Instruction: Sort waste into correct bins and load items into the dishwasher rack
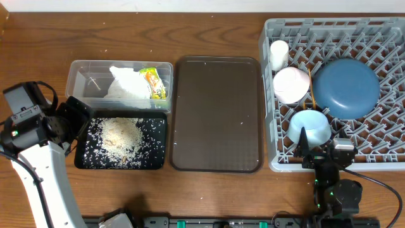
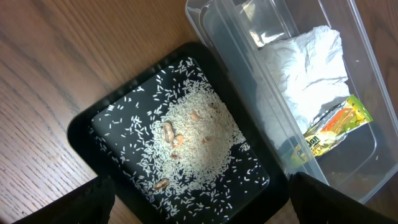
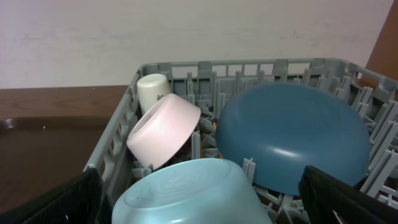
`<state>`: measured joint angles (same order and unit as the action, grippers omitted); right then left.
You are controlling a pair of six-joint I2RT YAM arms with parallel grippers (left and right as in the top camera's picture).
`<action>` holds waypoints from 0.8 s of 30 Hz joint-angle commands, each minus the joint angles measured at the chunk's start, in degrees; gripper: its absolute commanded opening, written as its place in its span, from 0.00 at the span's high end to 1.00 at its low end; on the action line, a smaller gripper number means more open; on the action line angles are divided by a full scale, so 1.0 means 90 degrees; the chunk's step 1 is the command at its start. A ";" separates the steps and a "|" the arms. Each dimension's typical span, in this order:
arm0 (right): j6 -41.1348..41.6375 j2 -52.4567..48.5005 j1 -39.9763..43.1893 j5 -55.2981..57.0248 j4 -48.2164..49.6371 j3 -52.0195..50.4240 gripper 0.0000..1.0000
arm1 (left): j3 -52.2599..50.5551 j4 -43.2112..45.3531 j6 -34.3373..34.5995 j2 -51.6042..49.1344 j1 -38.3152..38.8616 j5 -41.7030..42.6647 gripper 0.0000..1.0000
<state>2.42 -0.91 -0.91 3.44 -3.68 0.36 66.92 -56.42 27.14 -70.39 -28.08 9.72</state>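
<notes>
Light-blue bowl (image 3: 180, 193) right up close, upside down in the grey dishwasher rack (image 3: 249, 65). The right gripper (image 3: 200, 208) hovers just at it, jaws spread wide, holding nothing. Behind it the white bowl (image 3: 163, 130) lies tilted on its side, the cream cup (image 3: 153, 90) sits in the rack's corner, and the big dark-blue plate (image 3: 292, 137) leans face down beside them. Over on the left, the left gripper (image 2: 199, 208) hangs wide open and empty above the black tray (image 2: 81, 130), where the loose rice (image 2: 199, 143) lies heaped. Just beside it, the clear tub (image 2: 211, 37) holds the crumpled napkin (image 2: 305, 68) and the yellow-green wrapper (image 2: 333, 127). The brown serving tray (image 1: 218, 114) sits between bins and rack.
</notes>
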 commanded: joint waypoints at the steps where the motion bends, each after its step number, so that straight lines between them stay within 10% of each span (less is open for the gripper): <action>1: 0.0080 0.0022 0.0039 0.0017 -0.0024 -0.0005 0.01 | 0.0114 -0.0012 -0.0034 -0.0002 -0.0027 -0.0036 0.08; 24: 0.0083 0.0022 0.0039 0.0017 -0.0027 -0.0005 0.01 | -0.0005 0.0044 -0.0058 0.1409 0.1336 -0.0639 0.08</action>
<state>2.42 -0.91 -0.91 3.44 -3.68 0.38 66.92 -56.36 27.11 -61.49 -20.51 7.42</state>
